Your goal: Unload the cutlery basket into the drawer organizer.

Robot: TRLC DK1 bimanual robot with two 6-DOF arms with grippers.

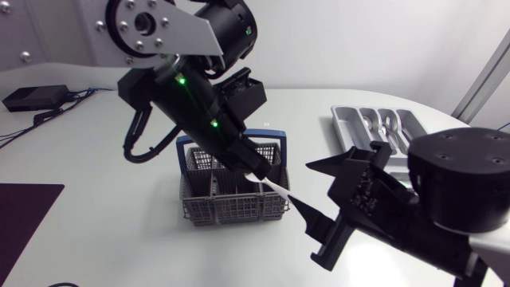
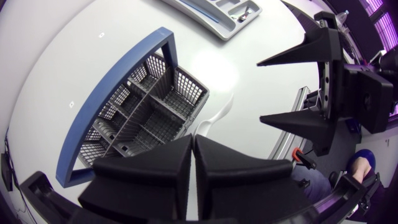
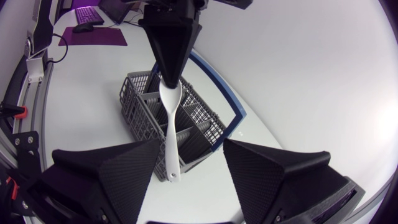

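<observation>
Far left, at the near edge of the table (image 1: 96, 183): a dark mat (image 1: 24, 215), cut off by the view's border. Behind it, near the far edge, a black box (image 1: 32, 97) with cables trailing. Between mat and basket, a broad stretch of bare white tabletop.

Near the middle: the cutlery basket (image 1: 231, 203) (image 2: 143, 112) (image 3: 137, 106), grey mesh with a blue handle, upright, well apart from every table edge. Bare surface on its left side and in front of it.

Above the basket's right half: the left arm (image 1: 183, 88), reaching down from the left side. At its tip the left gripper (image 1: 253, 166) (image 2: 193, 149) (image 3: 169, 78), fingers pressed narrow on the bowl end of a white spoon (image 1: 275, 187) (image 2: 217, 112) (image 3: 168, 124). Spoon clear of the mesh, lifted, handle slanting out past the basket's right rim.

Just right of that: the right gripper (image 1: 303, 182) (image 2: 261, 91) (image 3: 193, 144), fingers spread wide, nothing clamped. Spoon's handle end between those fingers, closer to one of them; touching or not, cannot tell. Little free space here, with two grippers and one spoon crowded just beside the basket's corner.

Further right: the right arm (image 1: 454, 183), bulky, covering much of the near right tabletop.

Far right, toward the table's curved far edge: the drawer organizer (image 1: 343, 123) (image 2: 205, 22), grey, flat, with metal cutlery (image 1: 382, 123) in its compartments. Open white surface between it and the basket.
</observation>
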